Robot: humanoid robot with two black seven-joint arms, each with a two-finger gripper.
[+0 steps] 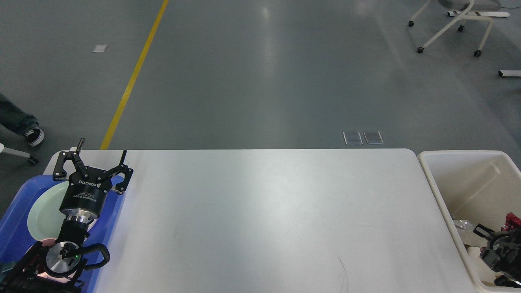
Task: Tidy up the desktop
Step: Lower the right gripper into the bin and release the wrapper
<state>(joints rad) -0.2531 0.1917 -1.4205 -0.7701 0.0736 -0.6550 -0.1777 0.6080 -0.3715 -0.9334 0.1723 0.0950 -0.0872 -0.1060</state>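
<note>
Grey polished floor (260,81) beyond, crossed by a yellow line (132,77) at far left; wheeled chair base (452,24) at top right, a shoe (34,136) at the left edge.

Cream bin (439,191) just off the desktop's right end, holding crumpled clear plastic (462,224) and something red (513,221), both partly hidden. Blue tray (16,215) on the near-left corner, holding a pale green plate (42,209).

Left arm rising from the lower-left corner above the tray, left gripper (101,152) pointing away over the tray's far edge, fingers spread wide, nothing between them. Right gripper (494,254) low inside the bin at the right edge, dark and cut off by the frame; fingers not distinguishable, so open or closed cannot be told, nor whether anything is gripped.

Desktop (260,219) white, smooth, with rounded corners, filling the lower middle of the view between tray and bin. Soft glare in a band across the centre, a thin dark hairline mark (344,272) near the front edge.
</note>
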